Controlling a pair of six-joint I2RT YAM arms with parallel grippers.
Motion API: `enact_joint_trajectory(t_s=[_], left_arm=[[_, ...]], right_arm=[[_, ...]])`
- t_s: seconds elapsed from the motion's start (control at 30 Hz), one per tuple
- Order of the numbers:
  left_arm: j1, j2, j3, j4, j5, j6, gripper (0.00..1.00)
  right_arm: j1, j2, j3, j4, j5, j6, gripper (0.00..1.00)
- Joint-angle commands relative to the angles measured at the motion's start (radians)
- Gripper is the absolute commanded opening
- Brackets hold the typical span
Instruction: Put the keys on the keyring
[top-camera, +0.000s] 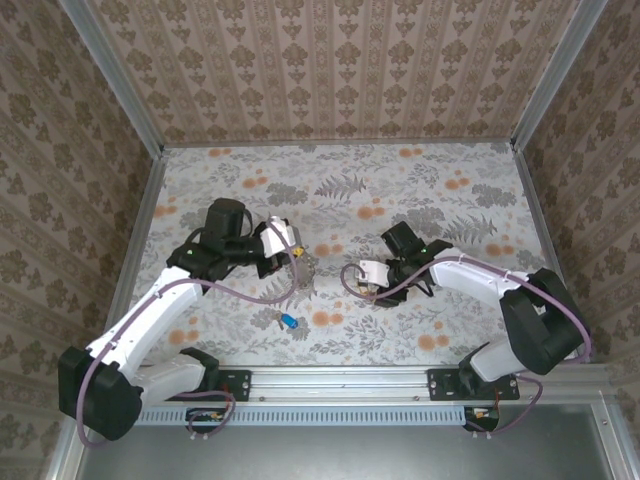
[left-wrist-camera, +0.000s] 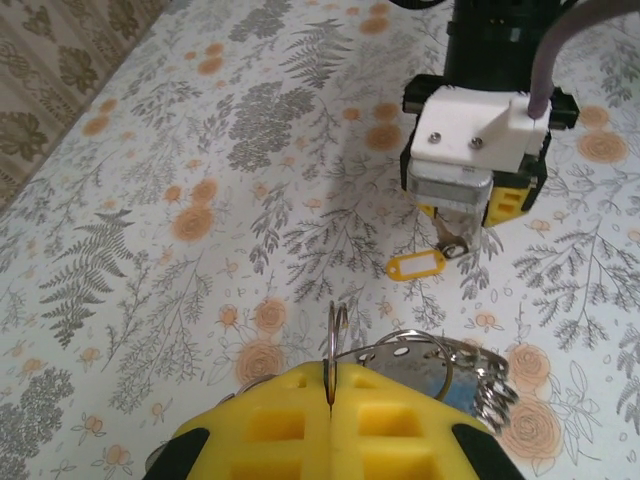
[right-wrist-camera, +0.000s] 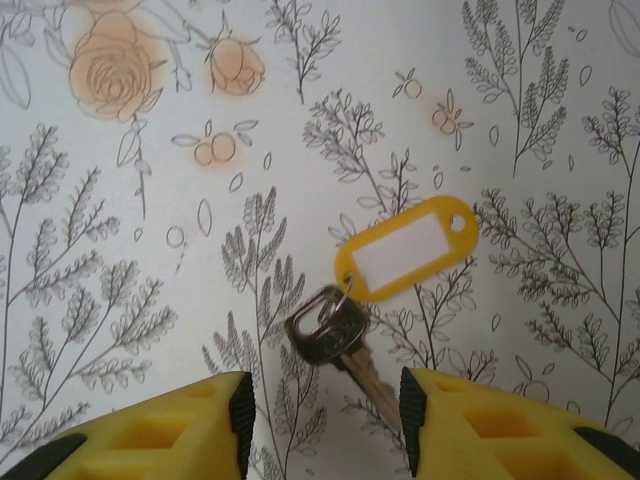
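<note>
Pads (right-wrist-camera: 150, 440) of the right gripper (right-wrist-camera: 325, 405) stand spread at the bottom of its wrist frame; the yellow-tagged key (right-wrist-camera: 330, 332) lies just ahead between them, blade slanting lower right, tag upper right, so this arm is nearer. Farther off, the left gripper (left-wrist-camera: 330, 385) pinches the keyring (left-wrist-camera: 332, 335) edge-on. The blue key (top-camera: 288, 321) lies low in the overhead frame.

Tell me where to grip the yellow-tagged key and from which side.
Take the key by its blade, from straight above. It lies flat on the table with the blade pointing toward the open right end effector, while the yellow tag clutters the head end.
</note>
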Motion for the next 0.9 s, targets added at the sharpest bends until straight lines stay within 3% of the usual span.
enact_joint_trajectory(t_s=[0.0,0.23,0.4,0.67,0.87], left_arm=[[0.022,-0.01,-0.019,0.074,0.049,-0.05,0.0],[0.063,-0.005,-0.026,0.082,0.039,-0.078,0.0],[0.078,0.007,-0.024,0.083,0.054,-0.088,0.0],[0.086,0.007,-0.029,0.068,0.072,-0.083,0.0],[0.089,0.0,-0.03,0.058,0.073,-0.079,0.0]], right_arm=[[0.014,0.06,0.02,0.045,0.009,0.066,0.42],[0.02,0.08,0.005,0.069,0.027,0.103,0.37],[0.032,0.108,0.017,0.041,0.008,0.125,0.25],[0.046,0.125,0.017,0.04,-0.03,0.146,0.3],[0.047,0.126,0.005,0.084,0.006,0.17,0.23]])
